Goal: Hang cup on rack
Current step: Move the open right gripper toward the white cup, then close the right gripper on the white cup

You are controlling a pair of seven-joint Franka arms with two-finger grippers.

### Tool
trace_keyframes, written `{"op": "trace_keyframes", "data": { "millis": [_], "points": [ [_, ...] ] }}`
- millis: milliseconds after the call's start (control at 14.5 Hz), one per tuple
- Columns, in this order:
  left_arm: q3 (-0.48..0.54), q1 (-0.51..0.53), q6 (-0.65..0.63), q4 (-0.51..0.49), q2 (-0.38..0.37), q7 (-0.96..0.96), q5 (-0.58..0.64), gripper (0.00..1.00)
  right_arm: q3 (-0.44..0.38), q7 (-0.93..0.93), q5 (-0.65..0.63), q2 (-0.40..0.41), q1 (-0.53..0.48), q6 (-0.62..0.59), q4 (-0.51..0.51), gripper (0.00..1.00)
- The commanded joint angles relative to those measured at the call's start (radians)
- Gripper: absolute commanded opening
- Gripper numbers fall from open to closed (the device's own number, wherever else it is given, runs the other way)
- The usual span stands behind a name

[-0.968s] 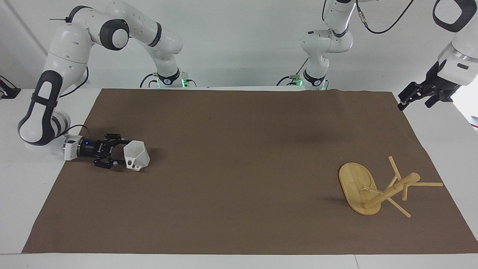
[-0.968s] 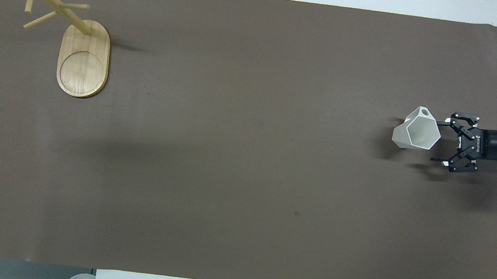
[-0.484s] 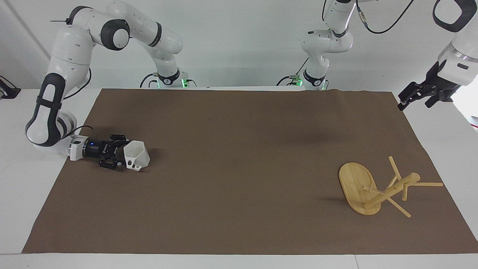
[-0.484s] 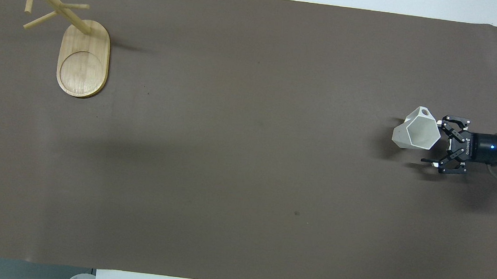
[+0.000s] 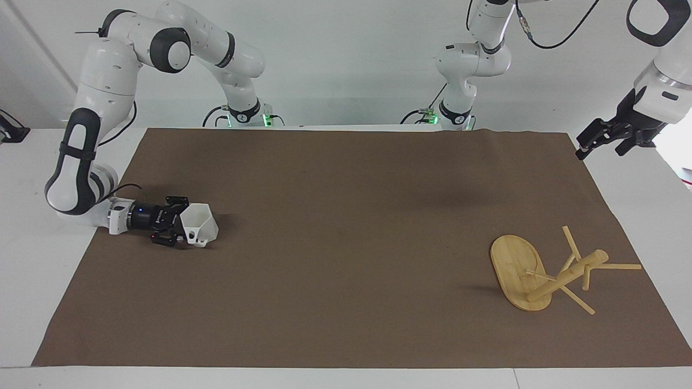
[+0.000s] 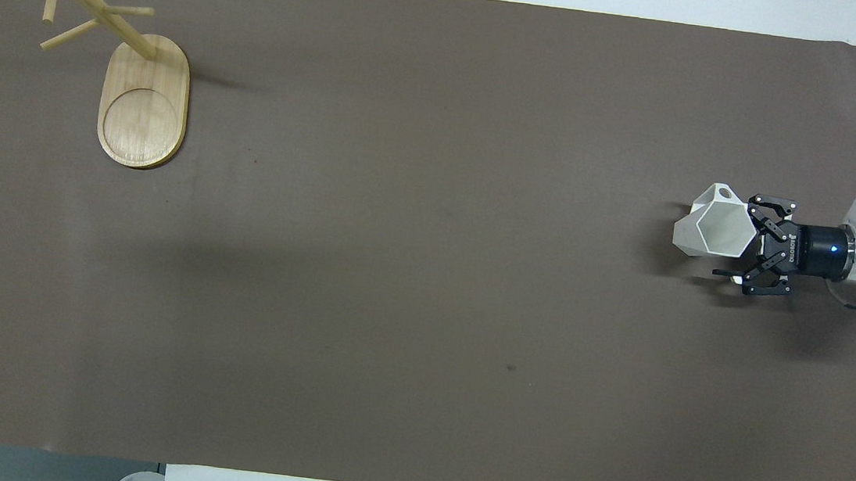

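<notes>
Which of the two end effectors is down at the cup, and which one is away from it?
The right end effector is low at the cup, its fingers open around the rim. The left end effector waits raised off the brown mat, near the rack's end.

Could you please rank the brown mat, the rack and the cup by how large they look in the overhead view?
1. The brown mat
2. The rack
3. The cup, lying at the right gripper

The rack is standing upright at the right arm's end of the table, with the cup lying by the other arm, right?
No: the overhead view shows the rack upright at the left arm's end, and the cup lies at the right gripper.
</notes>
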Motion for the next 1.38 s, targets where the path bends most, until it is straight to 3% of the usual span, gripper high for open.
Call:
{"op": "trace_keyframes", "data": {
  "millis": [0,1175,1244,1313],
  "points": [
    [0.002,-0.001,-0.009,-0.017,-0.017,0.01,0.01,1.0,0.005,-0.023,0.033,-0.024,-0.005,0.015,-0.033,1.0],
    [0.002,-0.001,-0.012,-0.017,-0.017,0.01,0.01,1.0,0.005,-0.022,0.111,-0.037,0.075,0.048,-0.096,1.0],
    [0.002,0.0,-0.012,-0.017,-0.017,0.01,0.01,1.0,0.005,-0.019,0.111,-0.037,0.084,0.05,-0.096,0.91],
    [0.002,0.0,-0.014,-0.019,-0.017,0.01,0.01,1.0,0.005,-0.014,0.111,-0.037,0.087,0.05,-0.096,0.67]
  ]
}}
